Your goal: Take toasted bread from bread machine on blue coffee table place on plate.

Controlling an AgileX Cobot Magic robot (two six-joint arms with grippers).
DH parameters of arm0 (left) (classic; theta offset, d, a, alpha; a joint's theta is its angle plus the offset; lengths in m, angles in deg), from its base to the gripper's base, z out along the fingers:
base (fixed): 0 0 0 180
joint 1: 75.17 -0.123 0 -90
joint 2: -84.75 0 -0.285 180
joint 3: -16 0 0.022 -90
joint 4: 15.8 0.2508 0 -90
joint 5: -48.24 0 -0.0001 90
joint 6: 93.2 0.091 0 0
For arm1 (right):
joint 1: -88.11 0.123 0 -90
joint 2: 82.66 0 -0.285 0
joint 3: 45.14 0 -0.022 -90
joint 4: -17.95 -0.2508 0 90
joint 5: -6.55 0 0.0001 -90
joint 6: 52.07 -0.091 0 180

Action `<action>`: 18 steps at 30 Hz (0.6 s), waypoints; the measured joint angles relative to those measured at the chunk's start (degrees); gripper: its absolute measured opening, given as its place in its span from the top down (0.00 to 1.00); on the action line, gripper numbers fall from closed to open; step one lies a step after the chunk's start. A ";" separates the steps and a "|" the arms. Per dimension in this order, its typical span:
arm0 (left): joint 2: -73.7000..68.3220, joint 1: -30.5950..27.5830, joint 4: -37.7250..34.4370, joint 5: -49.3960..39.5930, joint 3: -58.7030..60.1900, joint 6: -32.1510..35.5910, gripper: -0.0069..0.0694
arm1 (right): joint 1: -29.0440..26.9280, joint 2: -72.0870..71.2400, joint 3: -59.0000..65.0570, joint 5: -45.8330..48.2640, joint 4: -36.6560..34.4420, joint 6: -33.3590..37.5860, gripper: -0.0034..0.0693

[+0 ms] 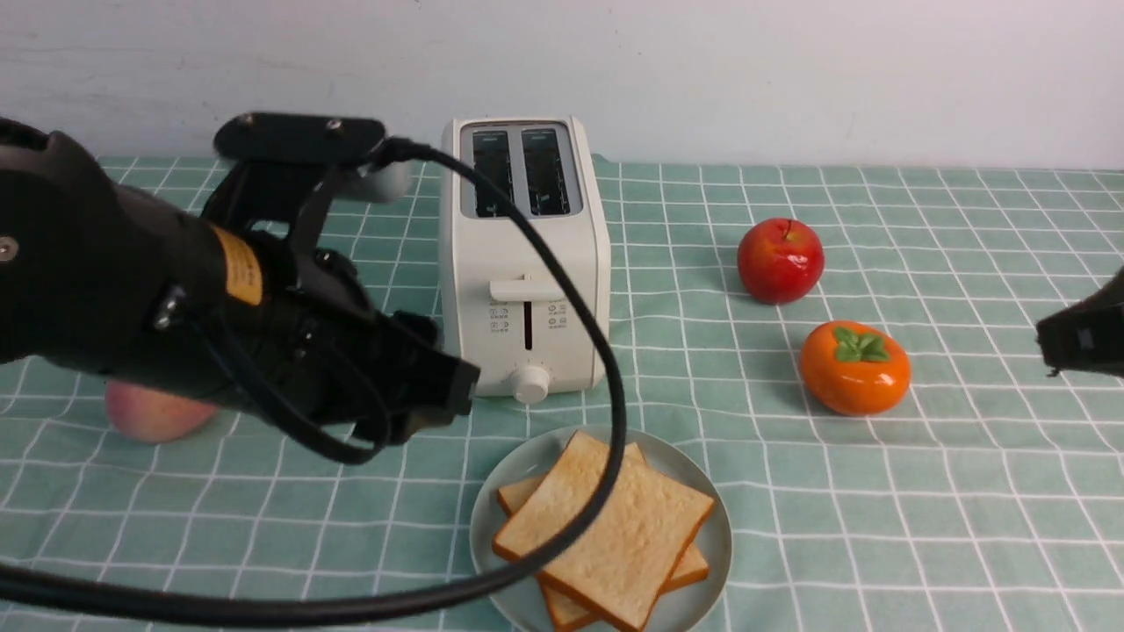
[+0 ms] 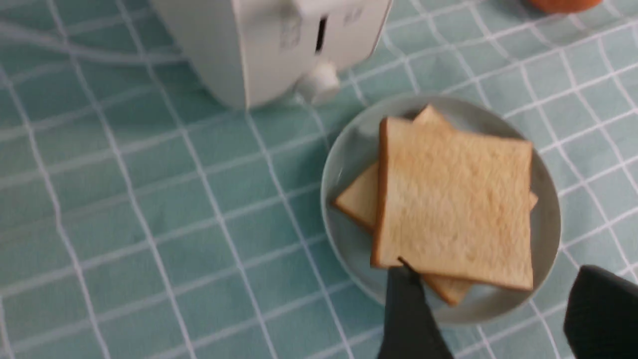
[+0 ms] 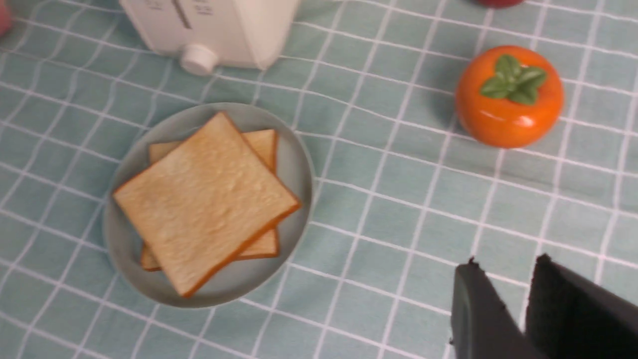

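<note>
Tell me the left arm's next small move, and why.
Probably lift the left gripper clear of the plate: both slices of toasted bread lie stacked on it, the slots of the bread machine look empty, and the gripper's fingers stand apart, holding nothing.

red apple, orange persimmon nearer, pink peach far left

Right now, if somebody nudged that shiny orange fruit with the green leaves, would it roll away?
Probably not: the orange fruit looks squat and broad-based on the checked cloth, so it would likely slide rather than roll. Its glossy skin with bright highlights suggests a hard, slippery surface. The rounder red apple behind it seems likelier to roll.
</note>
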 joint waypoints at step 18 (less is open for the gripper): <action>15.88 0.00 -15.64 -6.87 7.75 0.61 0.93 | -0.78 -34.03 38.12 -31.12 9.43 -11.55 0.98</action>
